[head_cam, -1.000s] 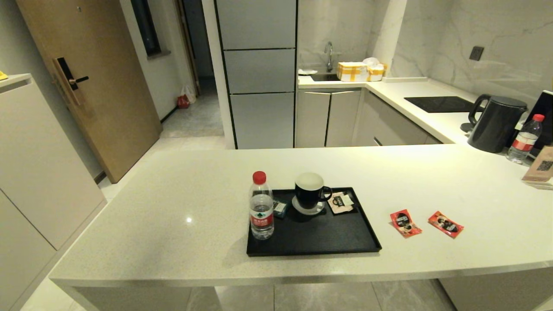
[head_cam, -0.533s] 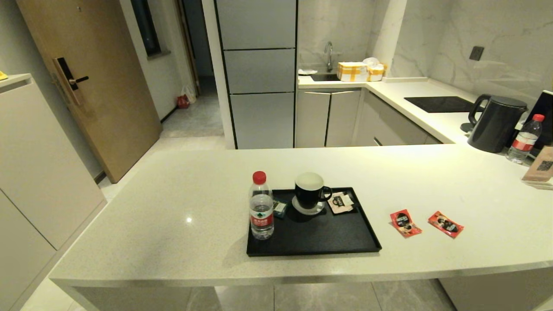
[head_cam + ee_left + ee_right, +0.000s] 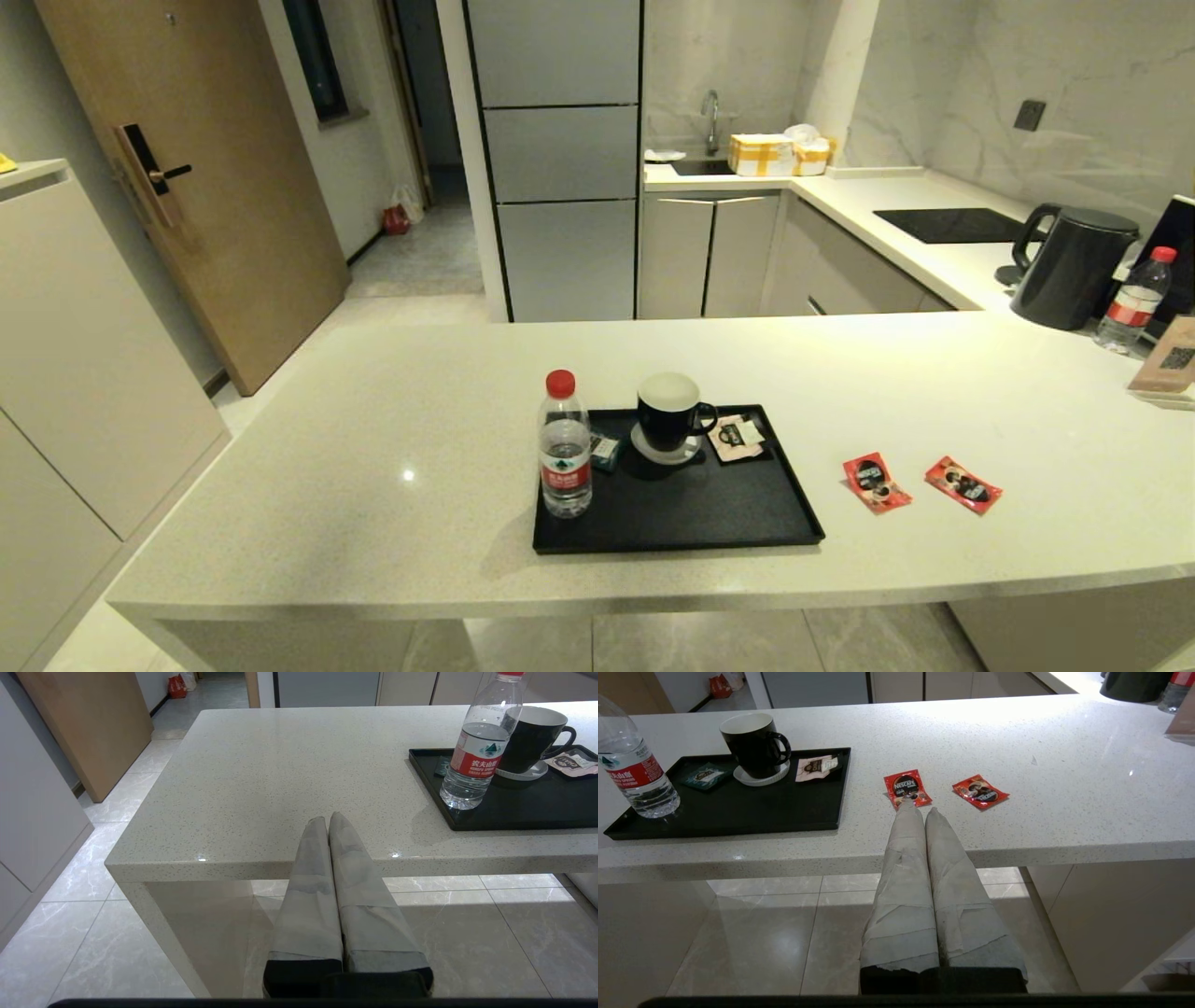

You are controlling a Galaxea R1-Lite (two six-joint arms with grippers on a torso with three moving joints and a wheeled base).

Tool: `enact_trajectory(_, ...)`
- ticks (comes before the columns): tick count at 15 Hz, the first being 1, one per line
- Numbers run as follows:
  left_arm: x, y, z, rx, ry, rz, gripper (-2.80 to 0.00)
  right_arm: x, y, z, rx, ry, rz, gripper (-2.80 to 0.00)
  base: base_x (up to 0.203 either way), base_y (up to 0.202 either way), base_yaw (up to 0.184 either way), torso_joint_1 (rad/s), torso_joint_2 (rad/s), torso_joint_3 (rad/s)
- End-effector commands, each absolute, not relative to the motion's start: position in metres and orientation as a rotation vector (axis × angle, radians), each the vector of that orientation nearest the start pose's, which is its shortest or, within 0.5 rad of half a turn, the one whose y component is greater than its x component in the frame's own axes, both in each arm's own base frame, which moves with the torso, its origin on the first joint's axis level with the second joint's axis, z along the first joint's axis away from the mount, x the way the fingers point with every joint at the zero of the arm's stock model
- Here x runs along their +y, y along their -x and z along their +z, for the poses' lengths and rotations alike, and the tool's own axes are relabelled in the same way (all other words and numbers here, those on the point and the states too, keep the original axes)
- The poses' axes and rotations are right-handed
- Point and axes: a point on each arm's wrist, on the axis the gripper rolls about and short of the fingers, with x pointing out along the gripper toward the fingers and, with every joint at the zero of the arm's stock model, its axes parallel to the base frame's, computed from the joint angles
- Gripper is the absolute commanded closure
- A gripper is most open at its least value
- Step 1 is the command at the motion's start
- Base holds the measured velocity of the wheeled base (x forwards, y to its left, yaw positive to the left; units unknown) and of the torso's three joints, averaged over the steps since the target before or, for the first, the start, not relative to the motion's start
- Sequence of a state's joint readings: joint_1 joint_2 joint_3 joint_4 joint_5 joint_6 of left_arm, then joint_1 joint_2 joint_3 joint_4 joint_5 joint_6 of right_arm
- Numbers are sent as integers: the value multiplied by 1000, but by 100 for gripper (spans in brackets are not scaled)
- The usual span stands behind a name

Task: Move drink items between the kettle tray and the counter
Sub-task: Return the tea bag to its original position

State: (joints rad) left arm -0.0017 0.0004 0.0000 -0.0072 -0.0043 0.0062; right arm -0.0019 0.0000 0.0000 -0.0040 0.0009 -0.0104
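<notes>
Right of centre in the head view, two red Nescafé sachets point(image 3: 876, 483) point(image 3: 963, 484) lie on the cream counter point(image 3: 373, 467), just beside the black kettle tray point(image 3: 672, 523). Left gripper point(image 3: 328, 819) and right gripper point(image 3: 919, 809) clenched, empty, short of the counter edge.

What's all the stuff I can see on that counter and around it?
counter: one, cream-white speckled, in front of the robot
kettle tray: one, black, middle of counter
water bottles: two, clear with red caps, one at tray's left edge, one far right by the kettle
mug: one, black, on a white coaster on the tray
cream sachet: one, on the tray right of the mug
teal packet: one, dark, behind the bottle
red sachets: two, on the counter right of the tray
kettle: one, black, far right
left gripper: grey, shut, short of the counter edge
right gripper: grey, shut, likewise
</notes>
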Motion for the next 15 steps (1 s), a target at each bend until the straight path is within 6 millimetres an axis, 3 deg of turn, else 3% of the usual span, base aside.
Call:
enact_trajectory(1,0,23,76,-8,-6,-6,0,0,23,76,-5,11,0,0,0,0,0,0,0,0)
enact_trajectory(15,0,23,76,-8,-6,-6,0,0,23,76,-5,11,0,0,0,0,0,0,0,0)
